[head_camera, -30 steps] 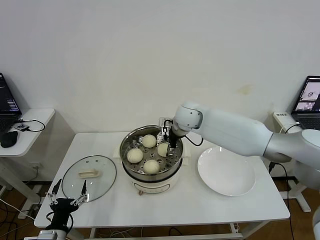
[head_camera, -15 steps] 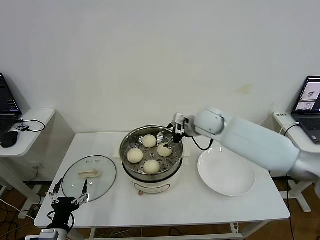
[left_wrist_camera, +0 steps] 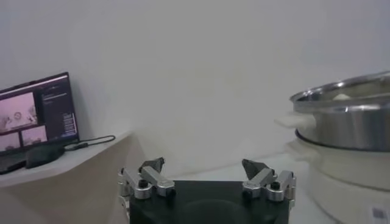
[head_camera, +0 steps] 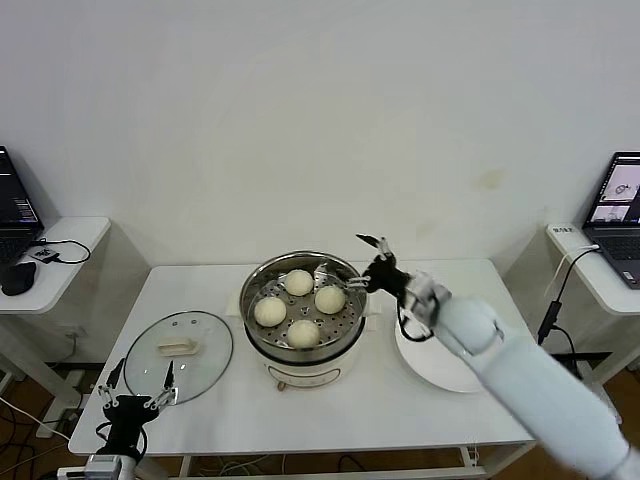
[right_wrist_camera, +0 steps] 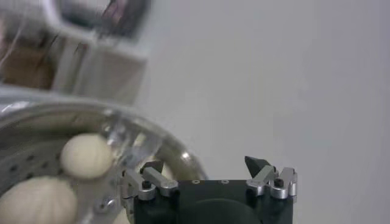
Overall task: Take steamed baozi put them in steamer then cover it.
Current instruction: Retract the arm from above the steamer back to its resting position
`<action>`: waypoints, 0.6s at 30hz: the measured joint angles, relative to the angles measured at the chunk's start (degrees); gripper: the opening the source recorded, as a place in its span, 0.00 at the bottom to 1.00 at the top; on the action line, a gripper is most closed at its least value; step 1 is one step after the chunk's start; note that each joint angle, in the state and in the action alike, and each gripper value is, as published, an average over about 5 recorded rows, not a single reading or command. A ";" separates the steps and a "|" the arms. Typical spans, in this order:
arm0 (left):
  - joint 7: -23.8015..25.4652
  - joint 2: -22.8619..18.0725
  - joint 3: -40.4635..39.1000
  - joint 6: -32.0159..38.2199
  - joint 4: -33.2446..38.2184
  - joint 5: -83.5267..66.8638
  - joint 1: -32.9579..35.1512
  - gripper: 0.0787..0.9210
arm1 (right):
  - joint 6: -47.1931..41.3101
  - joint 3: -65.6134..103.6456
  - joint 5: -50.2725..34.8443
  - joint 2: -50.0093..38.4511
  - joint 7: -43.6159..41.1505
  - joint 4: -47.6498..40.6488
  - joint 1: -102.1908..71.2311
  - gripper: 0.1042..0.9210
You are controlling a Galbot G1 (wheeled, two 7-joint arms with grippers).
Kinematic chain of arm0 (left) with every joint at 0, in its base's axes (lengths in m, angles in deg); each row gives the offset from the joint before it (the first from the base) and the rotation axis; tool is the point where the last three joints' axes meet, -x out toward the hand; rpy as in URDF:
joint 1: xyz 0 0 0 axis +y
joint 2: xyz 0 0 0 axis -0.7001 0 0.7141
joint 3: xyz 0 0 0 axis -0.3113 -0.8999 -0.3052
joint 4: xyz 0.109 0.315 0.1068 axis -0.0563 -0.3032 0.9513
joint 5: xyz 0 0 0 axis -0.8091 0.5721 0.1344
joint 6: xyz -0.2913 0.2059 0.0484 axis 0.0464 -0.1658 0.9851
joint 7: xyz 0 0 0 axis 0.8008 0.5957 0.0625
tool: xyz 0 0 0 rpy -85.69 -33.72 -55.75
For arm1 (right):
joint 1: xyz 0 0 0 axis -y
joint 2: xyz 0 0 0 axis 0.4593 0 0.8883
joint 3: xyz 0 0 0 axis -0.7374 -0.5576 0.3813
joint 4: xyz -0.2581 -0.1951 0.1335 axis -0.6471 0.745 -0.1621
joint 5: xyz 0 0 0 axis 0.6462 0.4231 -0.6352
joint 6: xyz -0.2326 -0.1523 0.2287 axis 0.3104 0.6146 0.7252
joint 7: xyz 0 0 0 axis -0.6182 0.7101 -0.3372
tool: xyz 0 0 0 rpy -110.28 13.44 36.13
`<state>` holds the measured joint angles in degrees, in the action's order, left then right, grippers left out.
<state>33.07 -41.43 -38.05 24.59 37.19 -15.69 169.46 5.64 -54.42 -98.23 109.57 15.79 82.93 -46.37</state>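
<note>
From the head camera, four buns (head_camera: 301,307) sit on the holed tray inside the steamer (head_camera: 303,352) at the middle of the white counter (head_camera: 350,410). The glass lid (head_camera: 179,354) lies flat on the counter to the steamer's left, off the pot. The right claw (head_camera: 364,262) hangs open and empty just beside the steamer's right rim, near the white plate (head_camera: 437,368). The left claw (head_camera: 136,380), also open, waits low at the counter's front left edge.

The left wrist camera shows its claw (left_wrist_camera: 203,165) spread wide, the steamer (left_wrist_camera: 345,125) off to one side.

The right wrist camera shows its claw (right_wrist_camera: 205,165) spread and empty above the buns (right_wrist_camera: 86,156).
</note>
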 measured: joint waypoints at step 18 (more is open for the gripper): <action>1.28 5.22 0.31 -1.08 -8.65 43.06 -6.41 0.88 | 8.95 41.59 10.31 22.03 4.69 13.13 -37.92 0.88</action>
<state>34.35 -36.22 -37.73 23.51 28.54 27.37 163.05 14.59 -12.83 -87.92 131.61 20.49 96.06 -84.28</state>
